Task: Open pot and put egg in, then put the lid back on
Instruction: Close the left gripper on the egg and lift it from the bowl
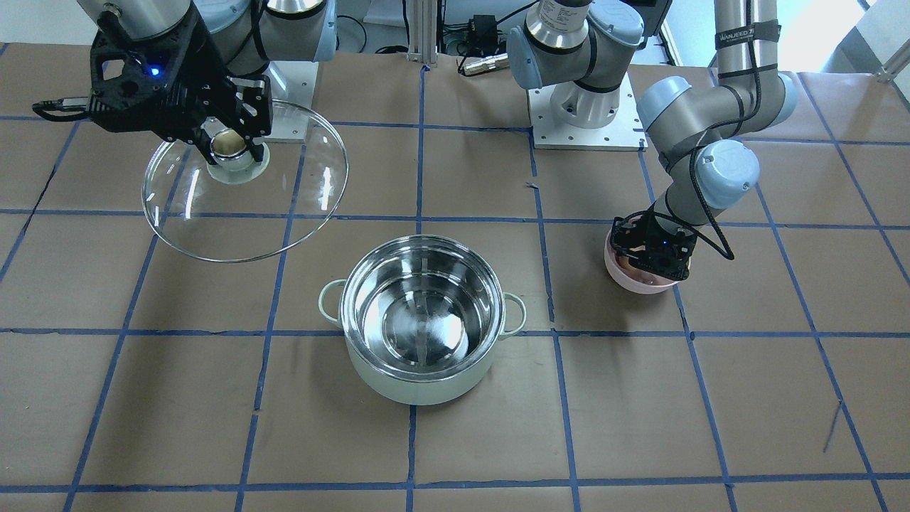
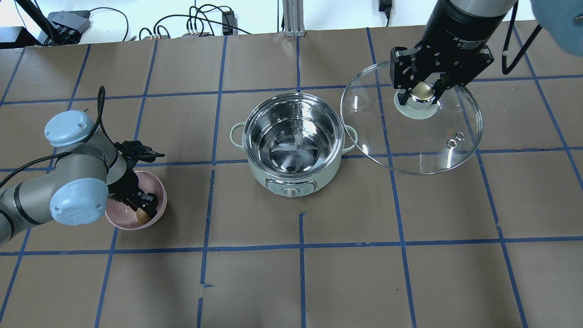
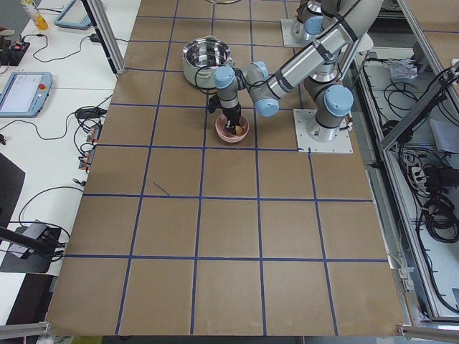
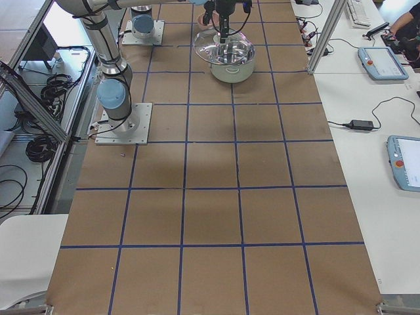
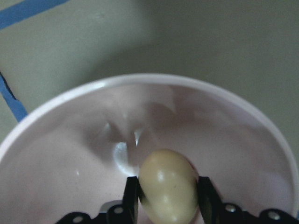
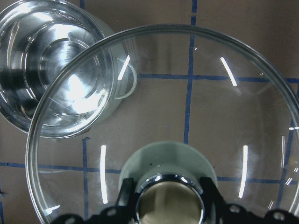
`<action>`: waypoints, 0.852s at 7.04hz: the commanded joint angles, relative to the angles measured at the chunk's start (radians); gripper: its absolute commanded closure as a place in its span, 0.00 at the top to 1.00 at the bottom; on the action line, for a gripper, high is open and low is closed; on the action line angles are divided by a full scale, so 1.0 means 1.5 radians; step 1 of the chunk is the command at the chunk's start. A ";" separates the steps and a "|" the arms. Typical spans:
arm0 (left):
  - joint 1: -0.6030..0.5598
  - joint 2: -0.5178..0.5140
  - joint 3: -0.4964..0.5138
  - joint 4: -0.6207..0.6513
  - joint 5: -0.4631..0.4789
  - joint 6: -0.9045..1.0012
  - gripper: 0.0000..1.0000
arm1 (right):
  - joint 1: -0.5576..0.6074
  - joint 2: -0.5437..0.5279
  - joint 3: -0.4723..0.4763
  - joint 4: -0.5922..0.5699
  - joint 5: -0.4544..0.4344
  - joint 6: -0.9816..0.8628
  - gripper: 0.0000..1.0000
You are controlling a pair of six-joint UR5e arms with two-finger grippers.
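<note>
The mint-green pot (image 2: 294,173) stands open at the table's middle, its steel inside empty; it also shows in the front view (image 1: 419,377). My right gripper (image 2: 421,91) is shut on the beige knob of the glass lid (image 2: 437,150) and holds it in the air to the pot's right, also shown in the front view (image 1: 284,206) and the right wrist view (image 6: 196,93). My left gripper (image 5: 166,196) is down inside the pink bowl (image 2: 155,189), its fingers shut on the tan egg (image 5: 169,191), which also shows in the overhead view (image 2: 142,216).
The pink bowl (image 1: 643,283) sits on the brown paper with blue tape lines, about two squares from the pot. The arm base plates (image 1: 586,114) stand at the robot's side of the table. Cables lie along the far edge (image 2: 196,27).
</note>
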 commanded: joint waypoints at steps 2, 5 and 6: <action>-0.001 0.003 0.004 0.001 0.004 -0.001 0.01 | -0.003 0.002 0.001 0.001 0.000 0.000 0.19; -0.011 0.025 0.127 -0.159 -0.001 -0.035 0.00 | 0.006 0.003 -0.001 -0.002 0.002 0.002 0.19; -0.016 0.028 0.146 -0.169 -0.001 -0.041 0.01 | 0.005 0.003 -0.002 0.000 0.002 0.001 0.19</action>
